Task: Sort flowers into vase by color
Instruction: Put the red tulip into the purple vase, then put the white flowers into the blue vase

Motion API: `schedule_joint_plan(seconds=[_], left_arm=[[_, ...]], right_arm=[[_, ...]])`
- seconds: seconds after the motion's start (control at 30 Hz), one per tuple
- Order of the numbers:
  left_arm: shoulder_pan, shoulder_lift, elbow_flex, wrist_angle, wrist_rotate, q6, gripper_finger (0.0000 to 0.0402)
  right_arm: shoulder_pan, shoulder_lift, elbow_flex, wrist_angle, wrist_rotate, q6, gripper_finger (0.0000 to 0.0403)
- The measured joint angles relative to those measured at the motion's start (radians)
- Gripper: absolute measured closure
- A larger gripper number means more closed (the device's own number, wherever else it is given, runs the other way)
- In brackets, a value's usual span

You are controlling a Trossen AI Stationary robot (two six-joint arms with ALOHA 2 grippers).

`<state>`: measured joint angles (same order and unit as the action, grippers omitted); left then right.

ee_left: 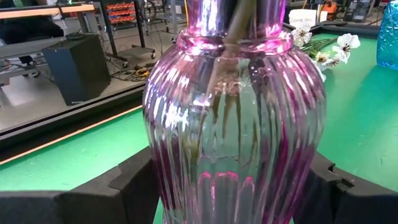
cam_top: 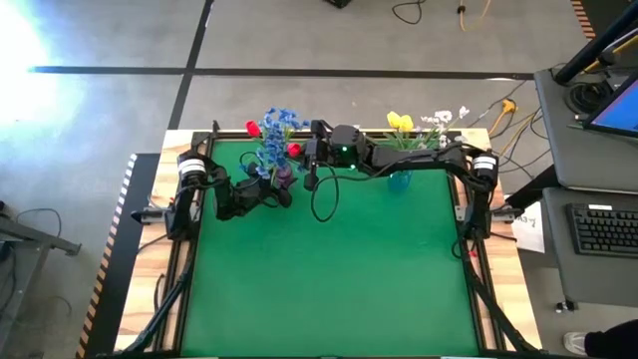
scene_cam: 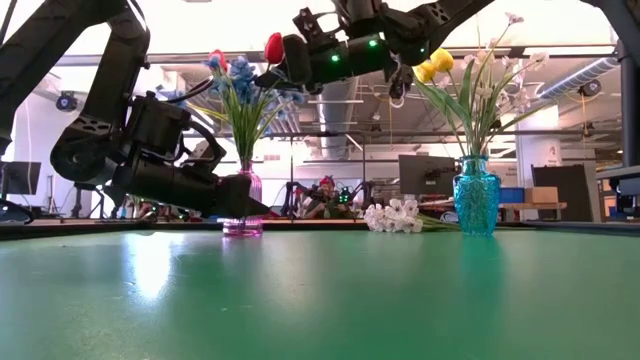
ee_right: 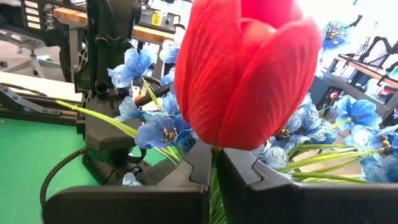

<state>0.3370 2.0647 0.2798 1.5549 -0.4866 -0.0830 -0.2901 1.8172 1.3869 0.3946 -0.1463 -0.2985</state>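
A pink ribbed glass vase [scene_cam: 243, 208] stands at the far left of the green table and holds blue flowers [scene_cam: 240, 75] and a red tulip [scene_cam: 218, 58]. My left gripper [cam_top: 276, 191] is closed around its belly. Above it, my right gripper [scene_cam: 287, 62] is shut under the bloom of another red tulip [ee_right: 249, 68]. A teal vase [scene_cam: 477, 195] at the far right holds yellow tulips [scene_cam: 432, 66] and white blossoms [scene_cam: 505, 55]. A white spray [scene_cam: 395, 215] lies flat on the table between the vases. My left gripper holds the pink vase by its belly [ee_left: 236, 137], one finger [ee_left: 127, 186] on each side, coming in nearly level from the table's left. The vase stands upright with its base on the table. My right gripper pinches the red tulip's stem [ee_right: 213, 163] just below the bloom, between its two fingers [ee_right: 186, 177]. It reaches in level from the table's right, across the stem. The bloom stands upright above the fingers; the blue flowers hide the stem's lower end.
The two vases stand along the table's far edge, with the green mat [cam_top: 339, 269] in front of them. A black cable [cam_top: 321, 204] hangs from the right arm above the mat. Desks and a keyboard [cam_top: 606, 227] stand beyond the table's right side.
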Motion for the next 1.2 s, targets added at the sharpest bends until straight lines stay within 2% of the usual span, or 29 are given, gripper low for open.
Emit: schedule_joint_plan(seconds=[0.27,0.43,0.83,1.0,1.2], left_arm=[[0.000,0.000,0.000,0.000,0.000,-0.001,0.0145],[0.000,0.000,0.000,0.000,0.000,0.000,0.0142],[0.000,0.004,-0.010,-0.003,0.000,0.004,0.0092],[0.000,0.001,-0.017,0.008,-0.001,-0.005,0.0086],[0.000,-0.003,-0.018,0.013,-0.001,-0.020,0.0086]], right_arm=[[0.000,0.008,0.000,0.007,0.027,-0.014,0.0390],[0.000,0.005,-0.001,0.006,0.043,-0.011,0.0372],[0.000,-0.006,-0.002,0.002,0.044,0.006,0.0249],[0.000,-0.023,-0.002,-0.029,0.045,0.010,0.0203],[0.000,-0.045,-0.002,-0.074,0.044,0.018,0.0169]])
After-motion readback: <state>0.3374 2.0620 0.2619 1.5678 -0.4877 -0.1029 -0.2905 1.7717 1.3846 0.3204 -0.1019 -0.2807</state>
